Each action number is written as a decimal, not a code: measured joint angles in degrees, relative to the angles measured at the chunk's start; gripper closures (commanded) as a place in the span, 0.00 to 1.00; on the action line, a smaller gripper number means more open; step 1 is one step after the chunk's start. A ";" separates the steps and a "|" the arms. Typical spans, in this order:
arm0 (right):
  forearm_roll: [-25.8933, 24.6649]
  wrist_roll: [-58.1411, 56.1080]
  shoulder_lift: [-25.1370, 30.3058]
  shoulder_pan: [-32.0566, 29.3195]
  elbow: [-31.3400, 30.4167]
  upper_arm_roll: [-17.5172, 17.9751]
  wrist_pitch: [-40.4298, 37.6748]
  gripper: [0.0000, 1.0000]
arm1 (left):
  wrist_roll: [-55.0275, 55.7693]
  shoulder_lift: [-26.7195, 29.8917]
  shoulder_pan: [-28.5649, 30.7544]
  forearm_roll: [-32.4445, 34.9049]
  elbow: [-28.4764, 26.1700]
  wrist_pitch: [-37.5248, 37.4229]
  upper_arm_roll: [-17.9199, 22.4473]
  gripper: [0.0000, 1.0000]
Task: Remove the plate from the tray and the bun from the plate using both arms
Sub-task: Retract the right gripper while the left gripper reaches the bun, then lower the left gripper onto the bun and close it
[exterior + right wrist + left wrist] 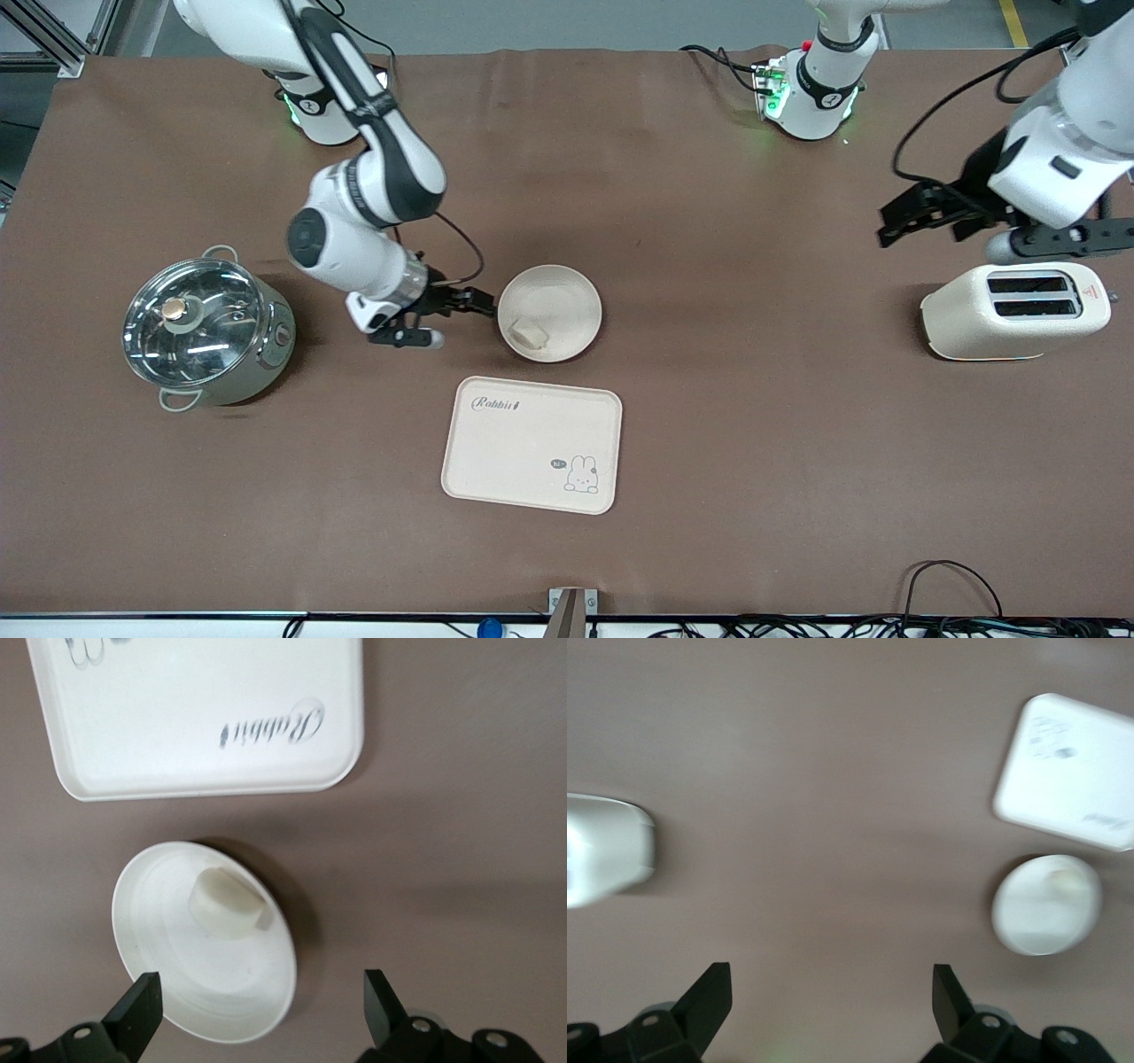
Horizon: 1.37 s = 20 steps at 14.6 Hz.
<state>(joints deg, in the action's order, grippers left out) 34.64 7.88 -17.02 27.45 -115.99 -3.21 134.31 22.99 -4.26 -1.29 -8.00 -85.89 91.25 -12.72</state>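
Note:
The round cream plate (pixel 560 292) lies on the brown table, farther from the front camera than the tray. The small pale bun (pixel 530 334) lies in it, near the rim. My right gripper (pixel 462 319) is open, low beside the plate's rim on the side toward the right arm's end of the table. In the right wrist view the gripper (pixel 261 1001) stands over the plate's edge (pixel 177 930), with the bun (pixel 229 902) clear of it. My left gripper (pixel 886 226) is open and empty, up over bare table beside the toaster. In its wrist view (pixel 833 992) the plate (pixel 1041 921) is far off.
The rectangular cream rabbit tray (pixel 532 443) lies nearer the front camera than the plate. A steel pot with a glass lid (pixel 204 332) stands toward the right arm's end. A cream toaster (pixel 1014 310) stands toward the left arm's end.

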 measured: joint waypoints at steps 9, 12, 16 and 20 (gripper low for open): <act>-29.35 -12.67 7.63 -20.59 16.35 -1.96 -29.30 0.00 | 40.64 -27.96 -24.59 10.86 -1.25 34.75 -3.30 0.00; -30.73 -12.66 11.55 -23.07 17.96 -1.93 -33.93 0.00 | 51.54 -36.24 -30.10 13.73 -0.54 45.83 -2.38 0.00; -32.95 -14.31 15.80 -28.37 19.75 -1.17 -38.90 0.00 | 61.92 -42.95 -35.75 14.31 4.12 49.22 0.35 0.00; -35.12 -15.80 15.94 -29.91 26.37 -1.00 -43.29 0.00 | 66.76 -47.16 -40.71 14.34 5.63 52.74 4.63 0.00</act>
<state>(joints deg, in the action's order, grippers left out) -0.48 -7.92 -1.08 -2.45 -89.61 -4.21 91.02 89.74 -51.42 -42.00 6.34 -80.27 143.99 -8.09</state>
